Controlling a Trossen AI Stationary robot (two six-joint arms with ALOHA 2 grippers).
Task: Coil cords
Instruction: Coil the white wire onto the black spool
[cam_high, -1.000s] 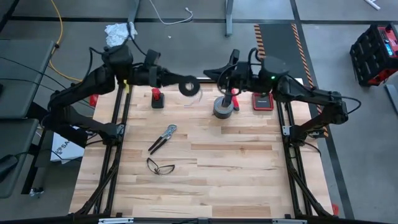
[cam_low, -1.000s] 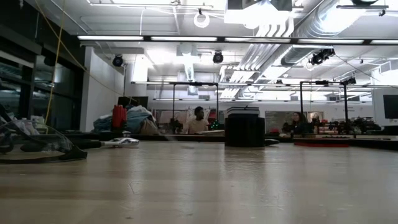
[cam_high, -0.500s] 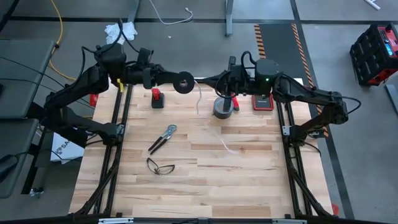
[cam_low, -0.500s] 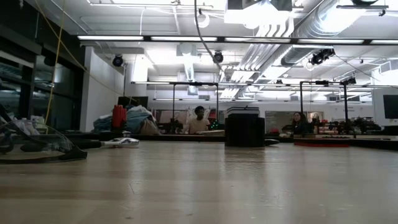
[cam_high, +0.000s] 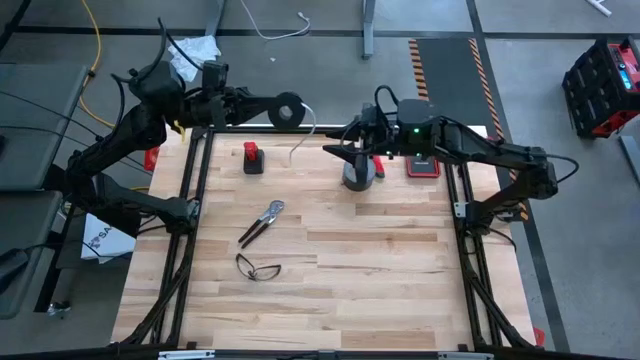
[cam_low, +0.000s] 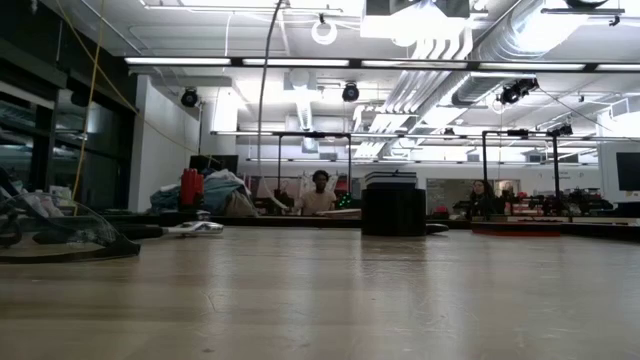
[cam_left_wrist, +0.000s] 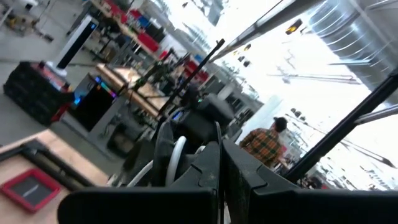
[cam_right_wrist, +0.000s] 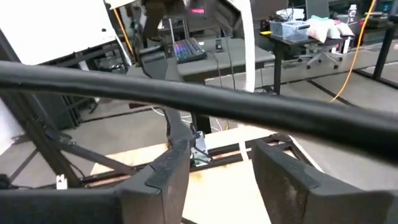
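Observation:
High over the table's far edge, my left gripper (cam_high: 278, 110) is shut on a small black round spool (cam_high: 289, 110). A thin white cord (cam_high: 300, 142) hangs from the spool; it shows as a thin line (cam_low: 261, 110) in the low view and as a white strip (cam_right_wrist: 247, 43) in the right wrist view. My right gripper (cam_high: 340, 143) stands open to the cord's right, above a grey tape roll (cam_high: 358, 176), with nothing between its fingers (cam_right_wrist: 168, 171). My left gripper pinches the black spool between its two fingers, which come roughly level from the table's left. In the left wrist view the spool's rim (cam_left_wrist: 163, 152) stands edge-on between the fingertips, with white cord (cam_left_wrist: 178, 154) wound on it. The spool is lifted clear, and the cord's free part hangs slack below.
On the table lie a small red-and-black object (cam_high: 254, 158), pliers (cam_high: 262, 222), glasses (cam_high: 258, 267) and a red flat case (cam_high: 422, 164). A yellow cable (cam_high: 96, 60) and a white cable (cam_high: 280, 28) run on the floor beyond. People sit in the room behind.
My left gripper has carried the spool toward the table's far edge and a little left. My right gripper has tipped down and opened. The cord, which ran between the spool and the right gripper, now hangs loose from the spool.

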